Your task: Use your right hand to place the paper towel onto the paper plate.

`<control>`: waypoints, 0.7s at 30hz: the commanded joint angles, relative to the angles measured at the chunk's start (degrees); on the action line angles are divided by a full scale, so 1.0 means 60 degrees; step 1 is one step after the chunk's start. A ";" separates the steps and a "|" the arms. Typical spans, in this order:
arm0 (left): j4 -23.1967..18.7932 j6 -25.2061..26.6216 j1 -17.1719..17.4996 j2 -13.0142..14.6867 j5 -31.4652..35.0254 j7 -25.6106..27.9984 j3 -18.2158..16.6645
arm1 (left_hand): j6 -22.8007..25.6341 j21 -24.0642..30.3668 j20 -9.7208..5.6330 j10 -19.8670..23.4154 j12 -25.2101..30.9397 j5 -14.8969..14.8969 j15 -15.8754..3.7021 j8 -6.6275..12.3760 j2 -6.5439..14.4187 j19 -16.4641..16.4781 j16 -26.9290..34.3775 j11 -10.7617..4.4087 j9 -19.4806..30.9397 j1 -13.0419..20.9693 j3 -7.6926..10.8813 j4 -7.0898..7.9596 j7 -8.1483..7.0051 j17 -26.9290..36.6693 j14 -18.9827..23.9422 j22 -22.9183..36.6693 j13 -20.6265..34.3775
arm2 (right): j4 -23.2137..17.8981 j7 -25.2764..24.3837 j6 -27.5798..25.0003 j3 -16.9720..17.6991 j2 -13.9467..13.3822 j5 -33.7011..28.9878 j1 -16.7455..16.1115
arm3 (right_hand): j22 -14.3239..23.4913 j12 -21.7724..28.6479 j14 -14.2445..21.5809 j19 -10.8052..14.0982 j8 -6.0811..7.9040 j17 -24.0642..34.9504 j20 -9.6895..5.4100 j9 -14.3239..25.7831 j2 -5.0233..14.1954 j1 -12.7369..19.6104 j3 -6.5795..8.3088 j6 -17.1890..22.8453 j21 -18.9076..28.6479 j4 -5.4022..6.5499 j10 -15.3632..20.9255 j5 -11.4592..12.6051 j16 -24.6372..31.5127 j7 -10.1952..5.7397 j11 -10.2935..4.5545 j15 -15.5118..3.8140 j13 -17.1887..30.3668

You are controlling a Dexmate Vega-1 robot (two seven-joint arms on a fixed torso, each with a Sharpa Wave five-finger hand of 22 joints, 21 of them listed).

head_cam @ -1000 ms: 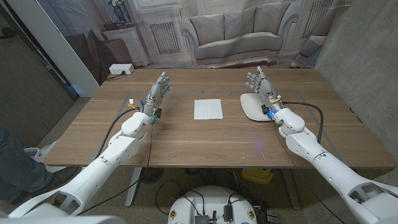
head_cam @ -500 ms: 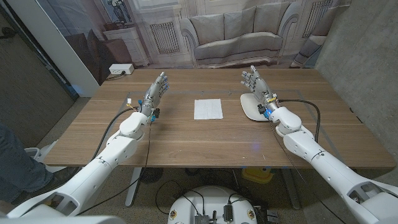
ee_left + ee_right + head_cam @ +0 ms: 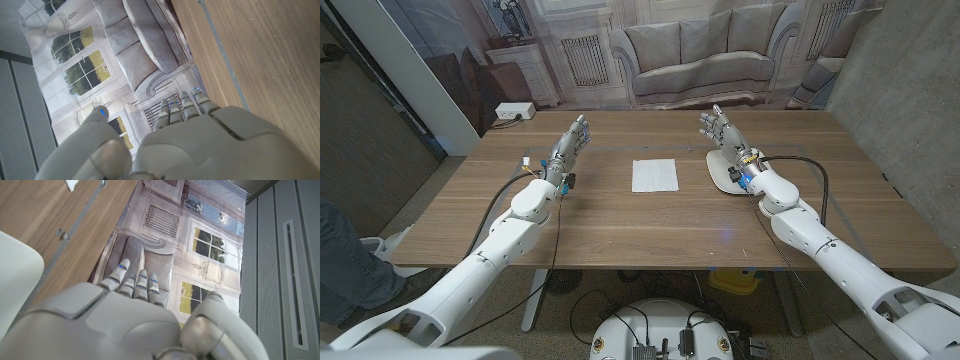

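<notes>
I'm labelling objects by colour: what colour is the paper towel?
White. The paper towel shows best in the head view, lying on the brown wooden table.

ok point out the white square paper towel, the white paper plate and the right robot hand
white square paper towel (image 3: 654,175), head view, its middle
white paper plate (image 3: 720,172), head view, bare left part beside the arm
right robot hand (image 3: 721,132), head view, middle of the hand, above the plate's far edge

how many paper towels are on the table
1. The paper towel lies flat mid-table, between the left hand and the right hand, beside the plate.
</notes>
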 commanded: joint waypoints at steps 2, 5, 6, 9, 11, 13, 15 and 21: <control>-0.0131 0.0081 0.0095 0.0112 0.0002 0.0037 -0.0068 | 0.0136 0.0096 -0.0171 0.0088 0.0058 -0.0067 -0.0003 0.0044 0.0006 0.0102 0.0019 -0.0011 0.0027 0.0059 0.0010 -0.0065 0.0021 0.0023 0.0134 0.0025 0.0033 | -0.0392 -0.0127 0.0009 -0.0201 -0.0132 -0.0515 -0.0033 | 0.0037 0.0103 0.0121 0.0118 0.0091 0.0017 -0.0401 0.0023 0.0068 0.0110 0.0048 0.0119 -0.0047 -0.0084 0.0135 -0.0051 0.0034 -0.0029 -0.0087 -0.0050 0.0034; -0.0075 0.0020 0.0083 0.0096 -0.0027 -0.0042 -0.0067 | 0.0149 0.0081 -0.0159 0.0088 0.0053 -0.0073 0.0010 0.0044 0.0006 0.0074 0.0011 -0.0008 0.0027 0.0066 0.0008 -0.0069 0.0028 0.0024 0.0128 0.0027 0.0034 | -0.0497 -0.0137 -0.0010 -0.0235 -0.0160 -0.0569 -0.0075 | 0.0038 0.0108 0.0142 0.0133 0.0086 0.0018 -0.0402 0.0023 0.0081 0.0130 0.0054 0.0119 -0.0060 -0.0095 0.0160 -0.0061 0.0036 -0.0032 -0.0076 -0.0059 0.0034; -0.0038 -0.0006 0.0071 0.0086 -0.0047 -0.0091 -0.0063 | 0.0142 0.0071 -0.0155 0.0088 0.0050 -0.0076 0.0021 0.0039 0.0006 0.0055 0.0006 -0.0010 0.0027 0.0071 0.0007 -0.0072 0.0027 0.0025 0.0123 0.0027 0.0034 | -0.0555 -0.0164 -0.0031 -0.0246 -0.0179 -0.0605 -0.0100 | 0.0039 0.0108 0.0145 0.0139 0.0082 0.0019 -0.0397 0.0023 0.0091 0.0146 0.0059 0.0121 -0.0074 -0.0105 0.0169 -0.0070 0.0032 -0.0032 -0.0082 -0.0066 0.0034; 0.0057 -0.0038 0.0028 0.0051 -0.0108 -0.0210 -0.0044 | 0.0158 0.0017 -0.0134 0.0084 0.0035 -0.0091 0.0016 0.0031 0.0006 -0.0056 -0.0019 -0.0026 0.0028 0.0090 0.0001 -0.0083 0.0037 0.0025 0.0092 0.0028 0.0035 | -0.0717 -0.0250 -0.0072 -0.0268 -0.0238 -0.0719 -0.0175 | 0.0039 0.0109 0.0159 0.0152 0.0077 0.0020 -0.0399 0.0023 0.0100 0.0162 0.0063 0.0120 -0.0087 -0.0114 0.0185 -0.0080 0.0032 -0.0031 -0.0083 -0.0072 0.0034; 0.0072 -0.0002 0.0006 0.0064 -0.0126 -0.0261 -0.0028 | 0.0162 0.0022 -0.0145 0.0104 0.0037 -0.0098 0.0006 0.0026 0.0007 -0.0032 -0.0024 -0.0019 0.0028 0.0099 -0.0002 -0.0088 0.0033 0.0026 0.0093 0.0028 0.0035 | -0.0798 -0.0343 -0.0088 -0.0287 -0.0284 -0.0862 -0.0206 | 0.0040 0.0109 0.0160 0.0159 0.0077 0.0021 -0.0400 0.0023 0.0107 0.0171 0.0065 0.0127 -0.0096 -0.0120 0.0192 -0.0086 0.0029 -0.0038 -0.0078 -0.0071 0.0034; 0.0079 -0.0017 0.0004 0.0052 -0.0122 -0.0265 -0.0020 | 0.0166 0.0057 -0.0136 0.0143 0.0041 -0.0111 0.0000 0.0016 0.0009 0.0079 -0.0006 -0.0006 0.0029 0.0111 -0.0008 -0.0094 0.0036 0.0028 0.0165 0.0030 0.0036 | -0.0842 -0.0375 -0.0090 -0.0298 -0.0295 -0.0911 -0.0223 | 0.0040 0.0108 0.0164 0.0165 0.0082 0.0021 -0.0401 0.0024 0.0111 0.0178 0.0066 0.0148 -0.0104 -0.0124 0.0195 -0.0093 0.0028 -0.0056 -0.0084 -0.0074 0.0034; 0.0050 -0.0019 0.0025 0.0057 -0.0112 -0.0246 -0.0018 | 0.0183 0.0073 -0.0141 0.0171 0.0045 -0.0119 -0.0011 0.0015 0.0011 0.0131 0.0004 0.0002 0.0029 0.0119 -0.0011 -0.0098 0.0034 0.0029 0.0207 0.0032 0.0037 | -0.0858 -0.0400 -0.0063 -0.0319 -0.0302 -0.0993 -0.0223 | 0.0041 0.0107 0.0170 0.0169 0.0081 0.0022 -0.0404 0.0024 0.0115 0.0183 0.0066 0.0151 -0.0113 -0.0127 0.0200 -0.0099 0.0028 -0.0060 -0.0095 -0.0077 0.0034; -0.0099 -0.0009 0.0146 0.0093 -0.0115 -0.0183 -0.0038 | 0.0220 0.0074 -0.0122 0.0237 0.0052 -0.0138 0.0012 0.0012 0.0013 0.0169 0.0003 0.0017 0.0030 0.0139 -0.0021 -0.0109 0.0060 0.0032 0.0250 0.0035 0.0038 | -0.1022 -0.0637 -0.0094 -0.0411 -0.0379 -0.1473 -0.0198 | 0.0042 0.0109 0.0188 0.0181 0.0074 0.0025 -0.0403 0.0024 0.0124 0.0199 0.0066 0.0155 -0.0139 -0.0139 0.0224 -0.0118 0.0026 -0.0067 -0.0106 -0.0080 0.0034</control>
